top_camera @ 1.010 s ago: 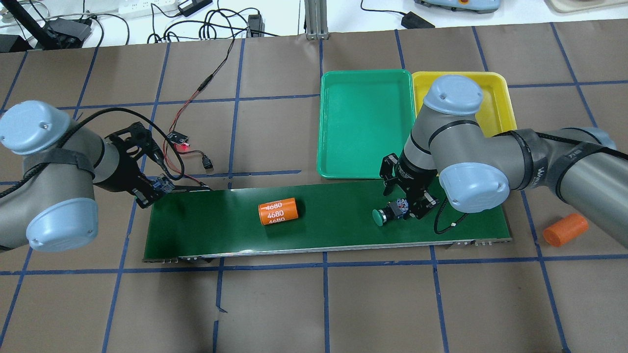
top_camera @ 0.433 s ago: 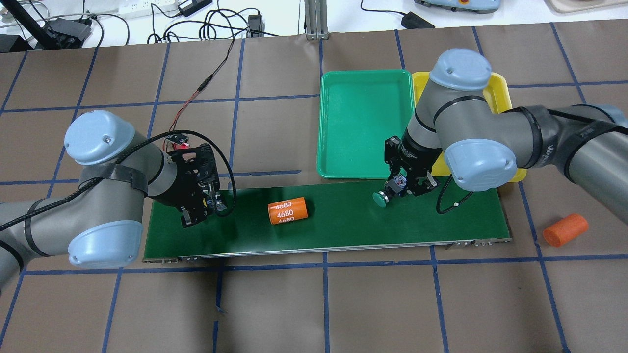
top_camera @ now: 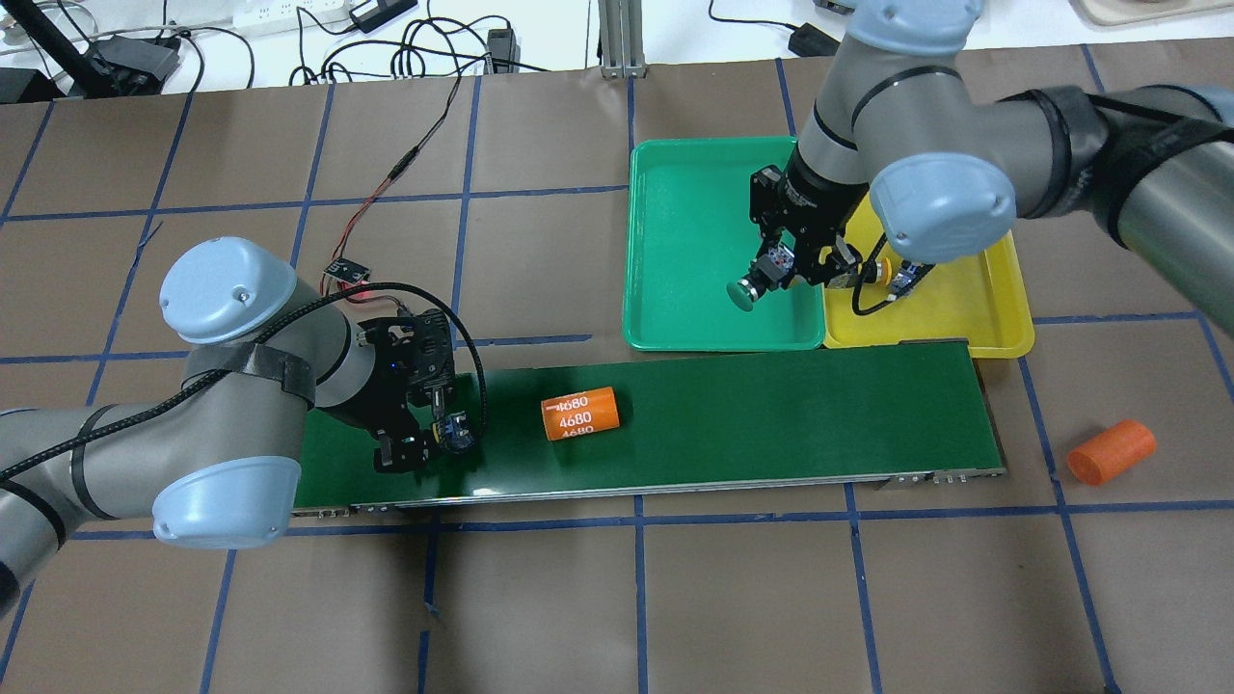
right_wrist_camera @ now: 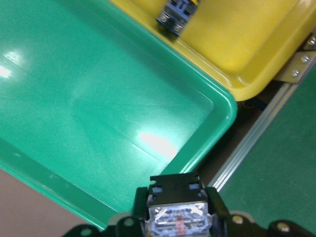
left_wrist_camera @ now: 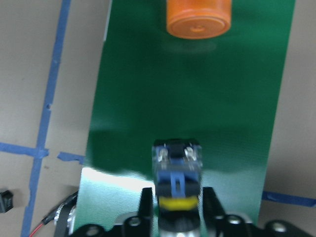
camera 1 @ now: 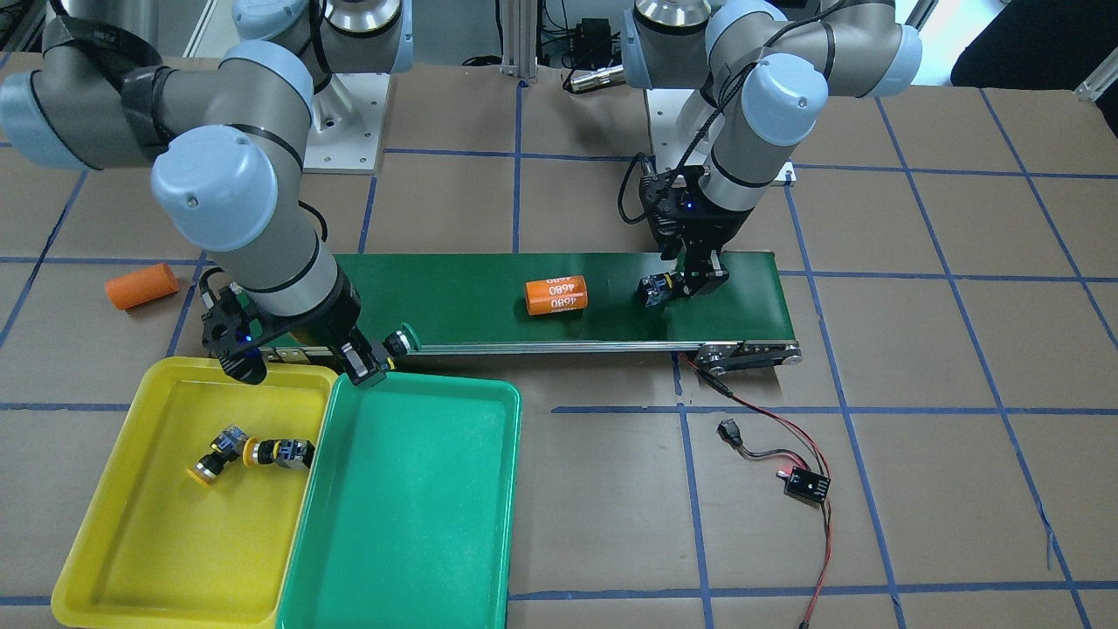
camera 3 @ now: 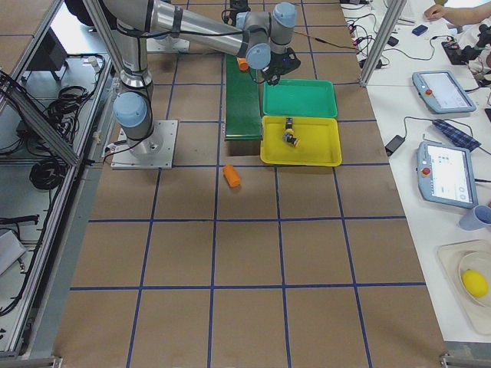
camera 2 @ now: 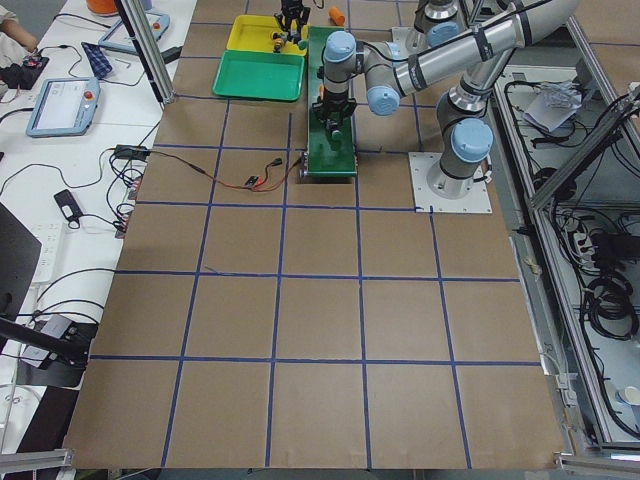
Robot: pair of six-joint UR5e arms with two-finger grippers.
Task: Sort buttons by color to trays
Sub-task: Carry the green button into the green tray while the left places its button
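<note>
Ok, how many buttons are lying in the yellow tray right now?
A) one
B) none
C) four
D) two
D: the front-facing view shows two buttons lying close together on the green tray's side of the yellow tray, and no others in it.

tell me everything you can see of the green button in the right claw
The green button has a round green cap on a blocky black-grey body with shiny metal terminals. The right claw clamps its body, so it hangs sideways, cap sticking out, about over the corner of the green tray beside the belt and yellow tray. Only the claw touches it.
</note>
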